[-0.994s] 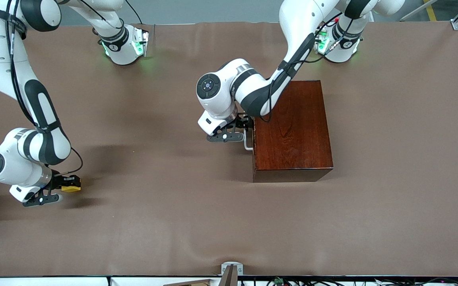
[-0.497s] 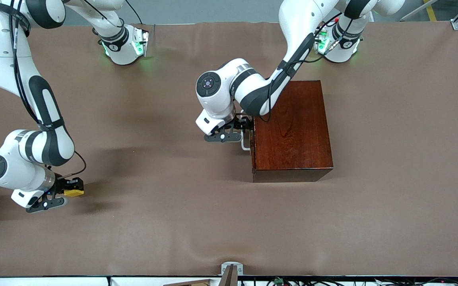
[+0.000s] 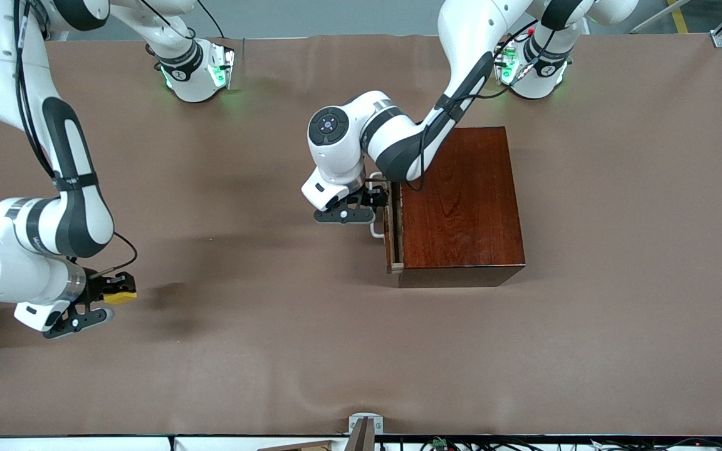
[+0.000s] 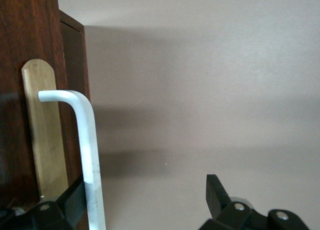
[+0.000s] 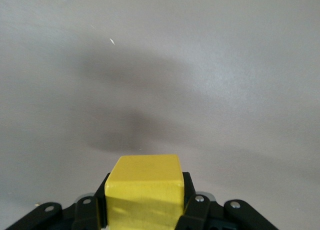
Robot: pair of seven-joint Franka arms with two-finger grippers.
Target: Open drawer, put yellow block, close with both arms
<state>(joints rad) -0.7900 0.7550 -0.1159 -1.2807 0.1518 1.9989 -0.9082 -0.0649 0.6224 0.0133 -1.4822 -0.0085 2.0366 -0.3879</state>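
The dark reddish-brown box (image 3: 461,200) stands near the left arm's base, and its drawer (image 3: 390,241) is pulled out a narrow way. My left gripper (image 3: 376,199) is at the white bar handle (image 3: 375,232). In the left wrist view the handle (image 4: 87,140) lies against one finger (image 4: 72,197) while the other finger (image 4: 215,190) stands well apart, so the left gripper (image 4: 145,190) is open around the bar. My right gripper (image 3: 115,292) hangs over the table at the right arm's end, shut on the yellow block (image 3: 121,295). The yellow block (image 5: 145,187) fills the right gripper (image 5: 145,207).
Brown cloth (image 3: 273,351) covers the whole table, with bare cloth between the two grippers. A small metal bracket (image 3: 365,426) sits at the table edge nearest the front camera. Both arm bases (image 3: 198,72) glow green along the opposite edge.
The drawer has slid out a little toward the right arm's end, with my left gripper moving along at the handle. My right gripper has risen off the table with the yellow block.
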